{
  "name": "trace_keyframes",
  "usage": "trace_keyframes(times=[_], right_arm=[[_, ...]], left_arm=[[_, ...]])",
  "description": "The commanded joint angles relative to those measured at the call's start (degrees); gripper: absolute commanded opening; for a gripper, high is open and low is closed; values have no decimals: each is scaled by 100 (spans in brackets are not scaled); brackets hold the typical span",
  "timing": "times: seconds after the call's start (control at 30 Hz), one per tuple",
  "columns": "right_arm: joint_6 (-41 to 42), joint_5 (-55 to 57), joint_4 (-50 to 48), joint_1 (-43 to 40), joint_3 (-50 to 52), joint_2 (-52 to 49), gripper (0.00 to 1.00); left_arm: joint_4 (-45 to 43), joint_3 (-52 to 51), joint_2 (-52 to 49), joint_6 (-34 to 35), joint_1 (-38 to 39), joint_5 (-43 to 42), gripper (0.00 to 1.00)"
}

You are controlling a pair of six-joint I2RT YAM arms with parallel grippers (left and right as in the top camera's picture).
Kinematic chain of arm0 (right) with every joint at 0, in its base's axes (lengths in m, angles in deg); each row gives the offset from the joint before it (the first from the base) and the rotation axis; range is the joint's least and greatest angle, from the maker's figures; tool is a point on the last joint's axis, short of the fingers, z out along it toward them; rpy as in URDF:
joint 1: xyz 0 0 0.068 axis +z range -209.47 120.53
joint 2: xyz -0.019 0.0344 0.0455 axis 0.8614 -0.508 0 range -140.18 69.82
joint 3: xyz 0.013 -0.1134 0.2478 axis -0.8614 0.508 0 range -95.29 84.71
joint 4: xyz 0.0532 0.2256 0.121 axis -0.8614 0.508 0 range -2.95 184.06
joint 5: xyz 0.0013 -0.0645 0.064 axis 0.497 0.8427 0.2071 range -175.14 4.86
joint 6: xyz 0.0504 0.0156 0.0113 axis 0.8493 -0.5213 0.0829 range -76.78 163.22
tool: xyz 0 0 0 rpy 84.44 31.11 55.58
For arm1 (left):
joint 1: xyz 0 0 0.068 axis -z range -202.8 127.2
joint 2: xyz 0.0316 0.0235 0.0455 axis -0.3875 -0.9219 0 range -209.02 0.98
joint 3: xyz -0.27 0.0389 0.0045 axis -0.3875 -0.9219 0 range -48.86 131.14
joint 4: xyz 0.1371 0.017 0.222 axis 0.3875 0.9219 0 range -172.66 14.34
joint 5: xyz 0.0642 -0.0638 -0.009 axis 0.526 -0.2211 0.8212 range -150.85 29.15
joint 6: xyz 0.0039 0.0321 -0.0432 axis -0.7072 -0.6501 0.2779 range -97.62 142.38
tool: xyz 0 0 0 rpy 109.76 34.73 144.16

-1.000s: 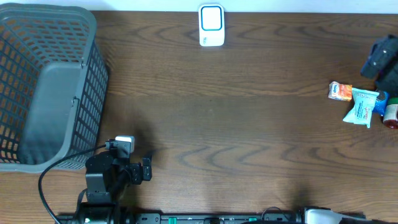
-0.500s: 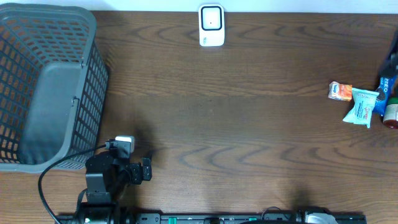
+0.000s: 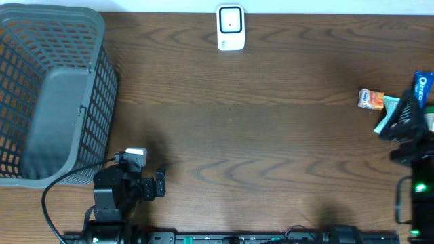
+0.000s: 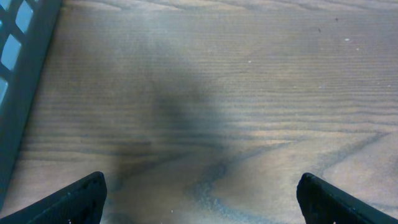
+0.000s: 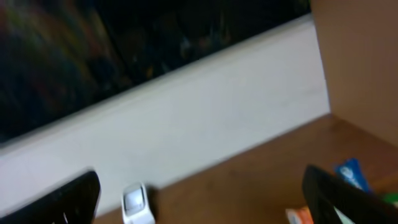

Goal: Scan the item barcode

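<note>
At the table's (image 3: 271,135) right edge you have the snacks: a small orange packet (image 3: 370,99) touching a blue-and-white packet (image 3: 387,108), with a blue biscuit pack (image 3: 424,87) just beside them. Your right arm (image 3: 410,139) hangs partly over the blue-and-white one; the right gripper (image 5: 202,190) is spread wide, holding nothing. The white scanner (image 3: 230,28) stands at the far edge, well apart. Your left gripper (image 4: 202,199), also spread and empty, sits near the grey basket (image 3: 102,68)
</note>
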Motion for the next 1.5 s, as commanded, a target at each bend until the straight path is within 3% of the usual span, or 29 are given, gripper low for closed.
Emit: trace_keyframes(times=[0.0, 0.27, 0.6, 1.17, 1.47], right_arm=[[243, -4, -468, 39, 1099, 623, 99], [326, -2, -2323, 39, 3383, 1853, 99], [435, 17, -3729, 39, 5276, 2885, 99], [498, 39, -3947, 39, 6699, 3268, 99], [-111, -70, -3064, 39, 6710, 3270, 99]], left_arm=[[0, -11, 4, 9, 4, -70, 98], [0, -11, 4, 9, 4, -70, 98], [0, -11, 4, 7, 4, -70, 98], [0, -11, 4, 9, 4, -70, 98], [0, -11, 4, 9, 4, -70, 98]])
